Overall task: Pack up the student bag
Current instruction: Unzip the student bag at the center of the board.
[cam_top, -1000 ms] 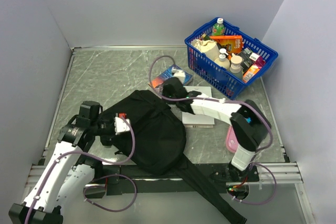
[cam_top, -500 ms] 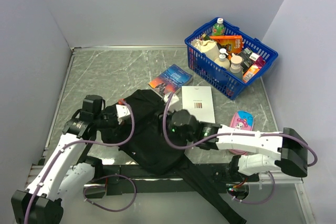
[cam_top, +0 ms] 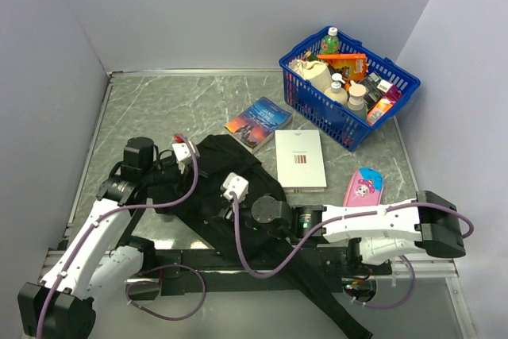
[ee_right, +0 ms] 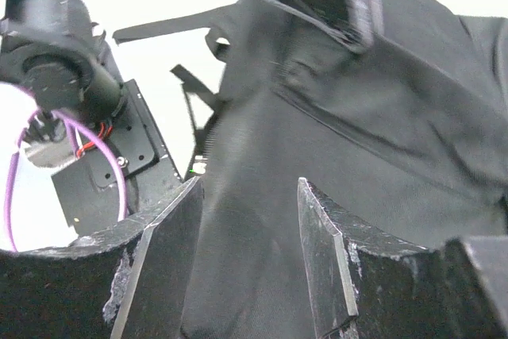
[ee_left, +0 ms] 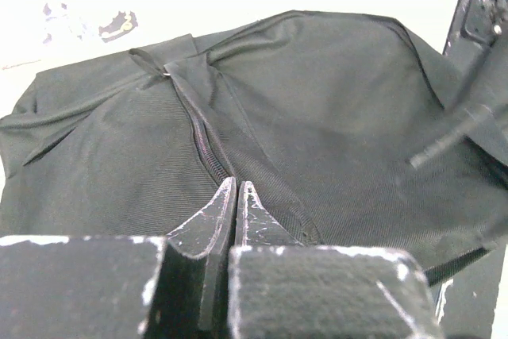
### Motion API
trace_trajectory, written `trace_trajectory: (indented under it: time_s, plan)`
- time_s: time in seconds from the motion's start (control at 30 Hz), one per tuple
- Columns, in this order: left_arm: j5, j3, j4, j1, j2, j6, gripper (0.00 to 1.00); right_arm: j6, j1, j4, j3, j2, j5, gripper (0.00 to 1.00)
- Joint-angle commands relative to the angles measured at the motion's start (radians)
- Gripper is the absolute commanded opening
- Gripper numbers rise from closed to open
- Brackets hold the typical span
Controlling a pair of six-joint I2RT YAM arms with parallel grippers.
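Note:
The student bag (cam_top: 246, 196) is a black fabric backpack with its left side held up, at the front middle of the table, its straps trailing to the near edge. My left gripper (cam_top: 197, 174) sits at the bag's upper left. In the left wrist view it (ee_left: 236, 188) is shut, its tips against the fabric (ee_left: 333, 101) beside a zipper (ee_left: 202, 140), and nothing shows between them. My right gripper (cam_top: 230, 206) reaches leftward, low over the bag's middle. Seen from the right wrist, it (ee_right: 250, 188) is open, with bag fabric (ee_right: 397, 117) beneath and between the fingers.
A blue book (cam_top: 258, 122) and a white book (cam_top: 300, 159) lie just beyond the bag. A pink pencil case (cam_top: 363, 186) lies to their right. A blue mesh basket (cam_top: 401, 89) full of bottles and packets stands at the back right. Walls enclose the table.
My right arm has swung from the books down and left until its gripper is over the bag. My left gripper has shifted up along the bag's left edge and stays shut.

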Motion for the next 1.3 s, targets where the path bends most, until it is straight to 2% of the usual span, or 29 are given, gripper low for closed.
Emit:
trace_trajectory:
  time_s: [0.0,0.3,0.7,0.9,1.0,1.03,1.17,1.2,1.27]
  plan:
    - [-0.034,0.019,0.178,-0.004,0.007,-0.104,0.01,-0.155,0.016,0.078,0.062,0.035,-0.077,0.58]
    - [-0.014,0.036,0.176,-0.006,0.013,-0.125,0.01,-0.242,0.021,0.134,0.161,0.207,-0.078,0.58]
    - [0.012,0.033,0.156,-0.007,0.001,-0.115,0.01,-0.291,0.016,0.141,0.238,0.324,-0.036,0.57]
    - [0.016,0.036,0.127,-0.009,-0.007,-0.096,0.01,-0.287,-0.001,0.121,0.237,0.331,-0.017,0.53]
    - [0.021,0.033,0.127,-0.01,-0.011,-0.101,0.01,-0.282,-0.01,0.116,0.23,0.322,-0.028,0.41]
    - [0.026,0.032,0.124,-0.01,-0.013,-0.102,0.01,-0.276,-0.011,0.11,0.23,0.321,-0.034,0.31]
    - [0.023,0.032,0.112,-0.01,-0.017,-0.09,0.01,-0.271,-0.016,0.081,0.238,0.308,-0.049,0.06]
    - [0.021,0.032,0.106,-0.01,-0.019,-0.087,0.01,-0.268,-0.018,0.073,0.238,0.304,-0.052,0.01]
    - [0.023,0.032,0.1,-0.01,-0.02,-0.076,0.01,-0.259,-0.016,0.058,0.237,0.281,-0.063,0.0]
